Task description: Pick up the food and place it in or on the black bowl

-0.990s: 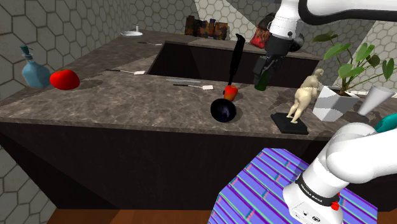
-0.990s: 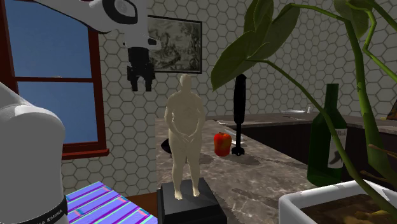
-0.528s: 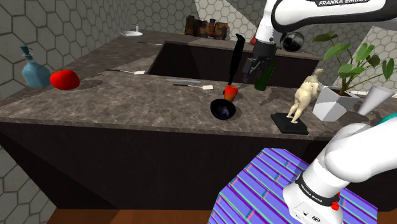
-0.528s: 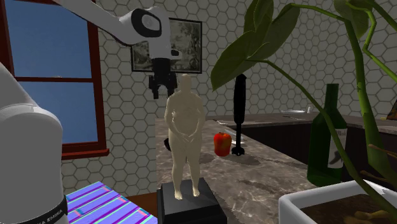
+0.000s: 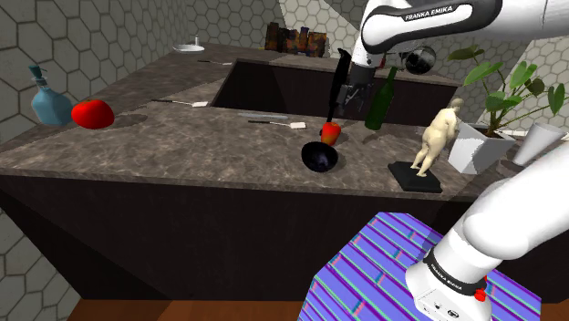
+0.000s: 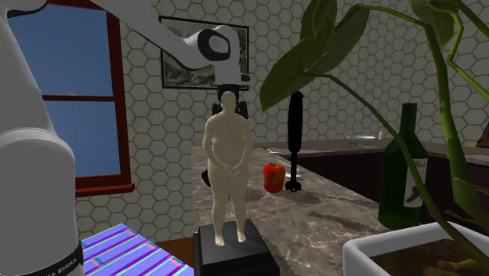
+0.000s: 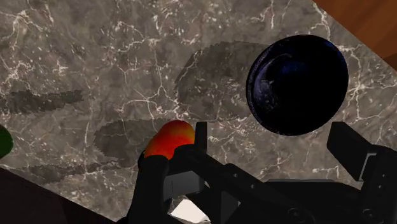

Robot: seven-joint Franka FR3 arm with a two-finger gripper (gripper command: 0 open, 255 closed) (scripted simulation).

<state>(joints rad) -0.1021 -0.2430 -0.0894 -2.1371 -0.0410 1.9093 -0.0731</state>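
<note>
Approach | gripper [image 5: 347,95] fingers apart, empty | red pepper [image 7: 168,140] at 12 o'clock of black bowl [image 7: 297,83], shoulder view | centre astride pepper, then descend

the white arm link [image 5: 429,13], above the green bottle [image 5: 381,98], carries the brand lettering "franka emika". the bottle's label [image 6: 413,185] and the base ring [image 5: 445,272] print are illegible.

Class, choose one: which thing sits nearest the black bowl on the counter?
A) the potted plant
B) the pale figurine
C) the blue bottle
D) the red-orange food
D: the red-orange food sits right beside the black bowl, close but not touching, while the other three stand much farther off.
</note>
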